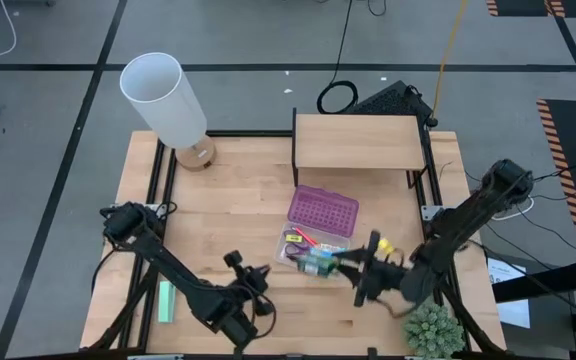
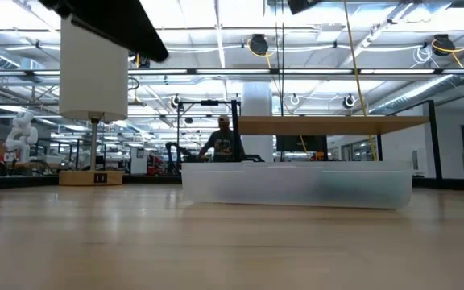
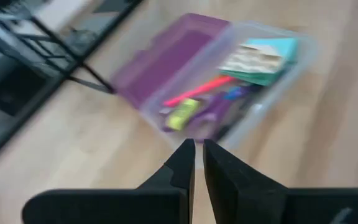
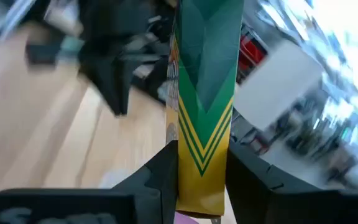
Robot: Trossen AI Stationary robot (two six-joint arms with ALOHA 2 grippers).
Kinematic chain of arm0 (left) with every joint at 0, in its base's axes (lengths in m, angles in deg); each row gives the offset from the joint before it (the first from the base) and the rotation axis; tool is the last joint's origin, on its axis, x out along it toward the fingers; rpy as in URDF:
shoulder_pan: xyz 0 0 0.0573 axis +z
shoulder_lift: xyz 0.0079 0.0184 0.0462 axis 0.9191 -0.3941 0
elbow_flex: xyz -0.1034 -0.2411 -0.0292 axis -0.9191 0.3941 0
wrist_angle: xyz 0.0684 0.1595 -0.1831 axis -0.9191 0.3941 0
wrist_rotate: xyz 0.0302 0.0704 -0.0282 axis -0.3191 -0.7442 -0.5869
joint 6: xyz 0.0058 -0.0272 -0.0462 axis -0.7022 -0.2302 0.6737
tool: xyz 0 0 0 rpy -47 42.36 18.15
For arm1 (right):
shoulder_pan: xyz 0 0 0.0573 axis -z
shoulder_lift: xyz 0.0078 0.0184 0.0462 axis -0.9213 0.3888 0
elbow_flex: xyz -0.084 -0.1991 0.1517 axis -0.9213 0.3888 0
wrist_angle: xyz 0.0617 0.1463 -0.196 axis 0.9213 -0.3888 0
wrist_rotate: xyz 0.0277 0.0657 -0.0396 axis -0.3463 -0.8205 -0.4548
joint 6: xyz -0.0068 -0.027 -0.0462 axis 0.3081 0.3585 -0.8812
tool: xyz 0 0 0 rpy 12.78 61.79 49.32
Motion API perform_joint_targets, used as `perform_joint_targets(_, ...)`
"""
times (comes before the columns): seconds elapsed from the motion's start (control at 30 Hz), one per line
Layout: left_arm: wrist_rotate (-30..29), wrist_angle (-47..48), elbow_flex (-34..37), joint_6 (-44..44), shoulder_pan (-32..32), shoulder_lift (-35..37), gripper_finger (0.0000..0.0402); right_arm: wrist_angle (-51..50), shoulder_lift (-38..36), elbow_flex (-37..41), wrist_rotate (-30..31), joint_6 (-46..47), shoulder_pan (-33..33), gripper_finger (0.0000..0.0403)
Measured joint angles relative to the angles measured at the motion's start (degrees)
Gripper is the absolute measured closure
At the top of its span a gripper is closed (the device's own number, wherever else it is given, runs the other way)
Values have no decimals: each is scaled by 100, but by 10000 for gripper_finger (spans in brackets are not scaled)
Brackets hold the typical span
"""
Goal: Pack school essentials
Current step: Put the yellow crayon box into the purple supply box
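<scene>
Right gripper [image 4: 201, 177] clamped on green-yellow crayon box [image 4: 205, 93], held roughly level, lower right of centre in high view, just beside clear case [image 1: 318, 250]. Left gripper [image 3: 197, 155] pinched together on nothing, lower centre of high view.

Step in hand, by judgement: lower box into case. Advice: align long edge with case wall, release only once seated.

Left wrist view shows red pencil [image 3: 197, 92] and scissors [image 3: 213, 112] already inside; low view shows only frosted wall, contents hidden.

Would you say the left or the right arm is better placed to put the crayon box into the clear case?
Right, probably. The right gripper is shut on the green-yellow crayon box, close beside the clear case. The left gripper is shut and empty.
</scene>
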State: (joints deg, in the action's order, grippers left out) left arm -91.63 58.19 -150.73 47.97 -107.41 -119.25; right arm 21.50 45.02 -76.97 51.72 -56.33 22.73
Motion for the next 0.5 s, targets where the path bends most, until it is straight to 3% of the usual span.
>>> perform_joint_targets(0.13, -144, 767, 0, 199, 4, 342, 366, -2, -676, 0, -21, 1114, 289, 296)
perform_joint_targets(0.27, -215, 657, 42, -448, -28, 636, 366, -337, -1285, -2, -483, 2092, 553, 296)
perform_joint_targets(0.4, -49, -209, 446, -1464, -93, 835, 366, -1069, -1813, -4, -1255, 3427, 875, 296)
perform_joint_targets(0.5, 536, -1635, 1098, -2341, -116, 1062, 366, -1678, -1949, -4, -1883, 4369, 1085, 296)
